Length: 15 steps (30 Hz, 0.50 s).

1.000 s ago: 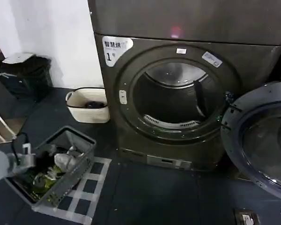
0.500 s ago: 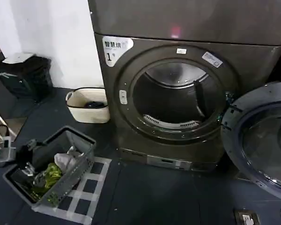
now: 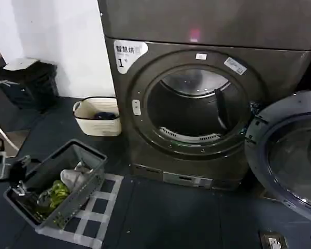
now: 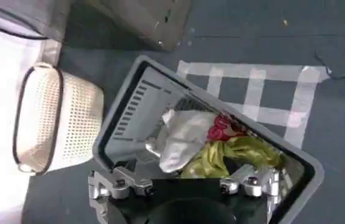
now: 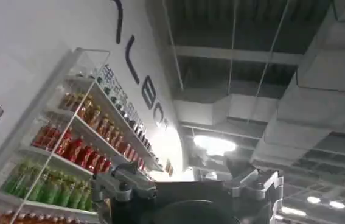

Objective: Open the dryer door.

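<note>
In the head view the dryer door (image 3: 293,155) stands swung fully open at the right edge, its dark inner rim and tinted glass facing outward, hinged beside the round drum opening (image 3: 194,111) of the grey dryer (image 3: 207,62). The left gripper (image 3: 15,176) sits low at the far left, over the near end of a grey laundry basket (image 3: 88,176) that rests on a taped grid (image 3: 98,215) on the floor. It is well apart from the door, with the whole machine front between them. A white woven basket (image 3: 96,116) stands beside the dryer's left corner.

The left wrist view looks straight down: the left gripper (image 4: 184,185) has its two metal fingers (image 4: 120,182) spread wide with nothing between them, poised above the grey basket's (image 4: 123,115) white and yellow-green clothes (image 4: 221,152). The white woven basket (image 4: 56,119) lies just beside.

The right wrist view points upward at a ceiling (image 5: 269,73) and a shelf of bottles (image 5: 69,152). The right gripper (image 5: 187,182) appears spread and empty, though its tips are partly cut off.
</note>
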Each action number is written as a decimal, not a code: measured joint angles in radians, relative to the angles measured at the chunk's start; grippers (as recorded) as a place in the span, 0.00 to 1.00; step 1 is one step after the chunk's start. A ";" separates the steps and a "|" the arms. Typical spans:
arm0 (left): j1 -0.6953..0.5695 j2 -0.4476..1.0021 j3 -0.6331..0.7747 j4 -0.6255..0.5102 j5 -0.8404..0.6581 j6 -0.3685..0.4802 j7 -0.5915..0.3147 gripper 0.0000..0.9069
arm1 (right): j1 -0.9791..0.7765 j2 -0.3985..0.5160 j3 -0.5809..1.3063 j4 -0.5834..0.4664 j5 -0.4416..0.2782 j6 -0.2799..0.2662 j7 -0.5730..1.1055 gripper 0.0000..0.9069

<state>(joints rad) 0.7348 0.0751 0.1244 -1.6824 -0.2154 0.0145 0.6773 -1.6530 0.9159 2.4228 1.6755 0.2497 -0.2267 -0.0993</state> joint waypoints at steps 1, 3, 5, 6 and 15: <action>0.000 0.001 0.000 0.000 0.000 0.000 0.001 1.00 | -0.001 0.001 0.001 0.000 0.000 0.000 0.000 1.00; 0.000 0.001 0.000 0.002 0.000 -0.001 0.001 1.00 | -0.001 0.001 0.002 0.000 0.001 0.000 -0.001 1.00; 0.000 0.002 0.000 0.003 -0.001 -0.002 0.003 1.00 | -0.001 0.002 0.002 0.000 0.002 0.000 -0.001 1.00; 0.000 0.002 0.000 0.003 -0.001 -0.003 0.004 1.00 | 0.000 0.003 0.002 0.000 0.003 0.000 -0.001 1.00; 0.000 0.005 0.000 0.004 0.014 -0.008 0.013 1.00 | 0.001 0.010 0.000 0.006 0.003 0.000 -0.009 1.00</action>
<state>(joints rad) 0.7350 0.0800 0.1242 -1.6783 -0.2016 0.0062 0.6906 -1.6525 0.9259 2.4230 1.6811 0.2527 -0.2265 -0.1084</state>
